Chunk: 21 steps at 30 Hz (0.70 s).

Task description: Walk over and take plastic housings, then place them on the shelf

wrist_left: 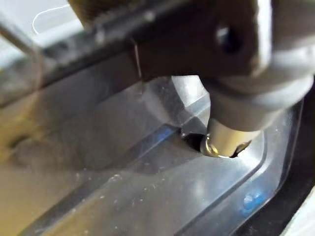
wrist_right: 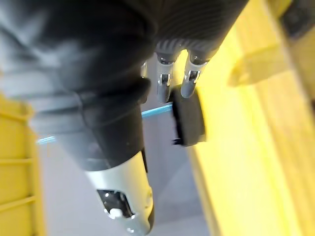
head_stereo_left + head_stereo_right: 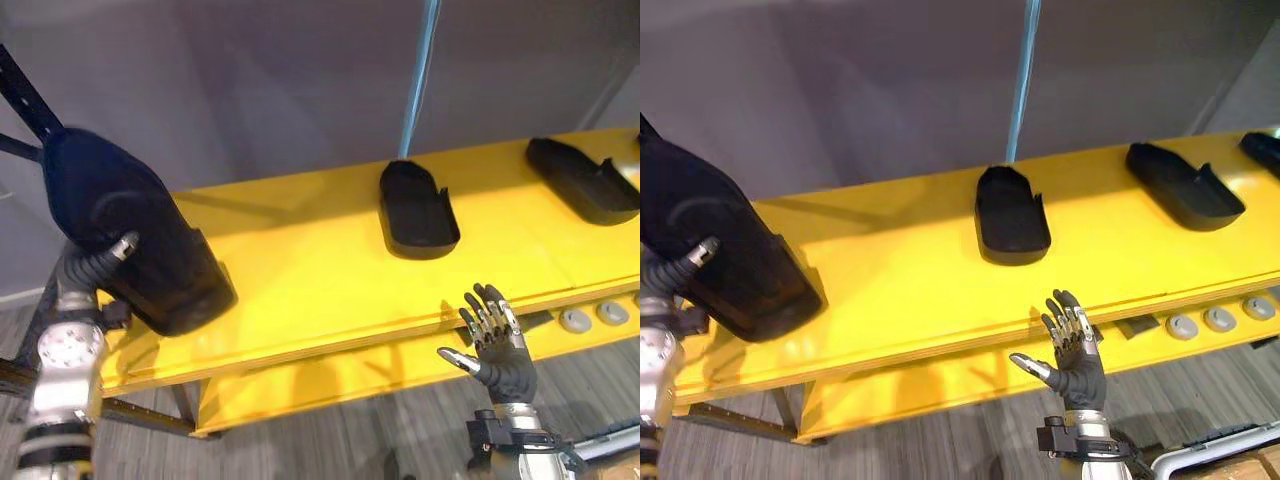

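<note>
While the left hand [image 3: 95, 265] grips a black housing [image 3: 165, 265] at the end of the yellow shelf [image 3: 300, 290], the right hand [image 3: 497, 345] is spread open, holding nothing

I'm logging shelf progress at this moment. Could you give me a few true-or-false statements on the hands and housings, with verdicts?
1. The left hand holds a housing, the held housing, over the left end of the shelf. True.
2. The right hand grips a housing. False: it is open and empty, in front of the shelf's edge.
3. The middle housing lies on the shelf. True.
4. Nothing lies to the right of the middle housing. False: the right housing lies there.
</note>
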### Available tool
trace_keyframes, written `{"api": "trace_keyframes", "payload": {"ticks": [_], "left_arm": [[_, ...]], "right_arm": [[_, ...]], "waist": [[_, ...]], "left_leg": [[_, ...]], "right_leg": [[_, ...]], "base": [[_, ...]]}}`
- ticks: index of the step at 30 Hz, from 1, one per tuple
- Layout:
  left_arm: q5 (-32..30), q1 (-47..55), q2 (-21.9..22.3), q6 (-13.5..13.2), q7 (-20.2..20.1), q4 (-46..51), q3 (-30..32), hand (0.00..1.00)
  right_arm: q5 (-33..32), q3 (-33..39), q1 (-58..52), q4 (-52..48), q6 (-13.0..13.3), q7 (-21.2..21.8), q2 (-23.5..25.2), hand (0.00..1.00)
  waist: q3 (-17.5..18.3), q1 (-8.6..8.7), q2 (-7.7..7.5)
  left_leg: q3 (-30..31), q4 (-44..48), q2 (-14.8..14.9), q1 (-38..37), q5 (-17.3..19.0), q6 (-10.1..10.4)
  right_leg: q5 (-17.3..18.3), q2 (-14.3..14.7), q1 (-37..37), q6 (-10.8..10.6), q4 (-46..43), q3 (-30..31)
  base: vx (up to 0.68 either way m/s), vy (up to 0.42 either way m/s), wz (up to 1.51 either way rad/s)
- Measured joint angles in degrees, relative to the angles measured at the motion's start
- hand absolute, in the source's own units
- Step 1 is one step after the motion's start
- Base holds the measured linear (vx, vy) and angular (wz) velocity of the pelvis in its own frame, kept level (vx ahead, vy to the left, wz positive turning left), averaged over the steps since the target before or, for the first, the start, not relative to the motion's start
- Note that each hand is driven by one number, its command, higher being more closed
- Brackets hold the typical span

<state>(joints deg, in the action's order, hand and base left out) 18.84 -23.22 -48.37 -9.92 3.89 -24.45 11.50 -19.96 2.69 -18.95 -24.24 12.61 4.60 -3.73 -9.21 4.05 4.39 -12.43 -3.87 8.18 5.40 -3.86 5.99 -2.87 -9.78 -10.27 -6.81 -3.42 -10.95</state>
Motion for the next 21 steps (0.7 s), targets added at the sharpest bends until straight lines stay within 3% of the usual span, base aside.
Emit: {"api": "trace_keyframes", "payload": {"ticks": [4, 9, 15, 21], "left_arm": [[8.24, -5.53, -7.66, -0.25, -4.72, -6.96, -4.63, 1.0], [14.07, -8.43, -12.95, 0.39, -9.5, -13.18, -11.39, 1.0], [15.85, -9.11, -13.07, 2.41, -12.95, -15.72, -19.26, 1.0], [14.6, -12.68, -13.47, 2.4, -13.12, -16.73, -22.54, 1.0]], "right_arm": [[1.04, -1.06, 0.65, 0.07, 0.01, -0.1, 0.21, 0.0], [1.24, -3.98, 1.35, 0.1, 0.14, -0.24, 0.01, 0.0], [1.28, -7.95, 3.5, 0.1, 0.99, -0.62, -1.01, 0.0], [1.27, -11.28, 3.59, 0.11, 1.3, -0.51, -1.05, 0.0]], "waist": [[-3.01, -0.06, 0.65], [-5.18, 0.69, 0.51], [-8.3, 1.72, 0.51], [-9.32, 2.06, 0.31]], "left_leg": [[-1.36, 0.11, -0.03, 1.51, -0.13, -0.15], [-3.18, 1.22, 0.05, 3.22, -0.12, -0.14], [-4.95, 2.59, 0.45, 4.1, -0.09, -0.12], [-6.41, 3.69, 0.87, 5.34, -0.06, -0.09]], "right_leg": [[0.0, 0.06, -2.8, 0.0, -0.82, 1.51], [-0.01, 0.21, -5.46, 0.01, -1.38, 3.7], [0.01, 0.63, -7.32, 0.06, -2.25, 6.43], [0.04, 0.99, -9.28, 0.11, -3.55, 7.82]], "base": [[0.01, 0.012, -0.16], [0.02, 0.001, -0.2], [0.01, -0.003, -0.15], [-0.02, 0.006, -0.09]]}}
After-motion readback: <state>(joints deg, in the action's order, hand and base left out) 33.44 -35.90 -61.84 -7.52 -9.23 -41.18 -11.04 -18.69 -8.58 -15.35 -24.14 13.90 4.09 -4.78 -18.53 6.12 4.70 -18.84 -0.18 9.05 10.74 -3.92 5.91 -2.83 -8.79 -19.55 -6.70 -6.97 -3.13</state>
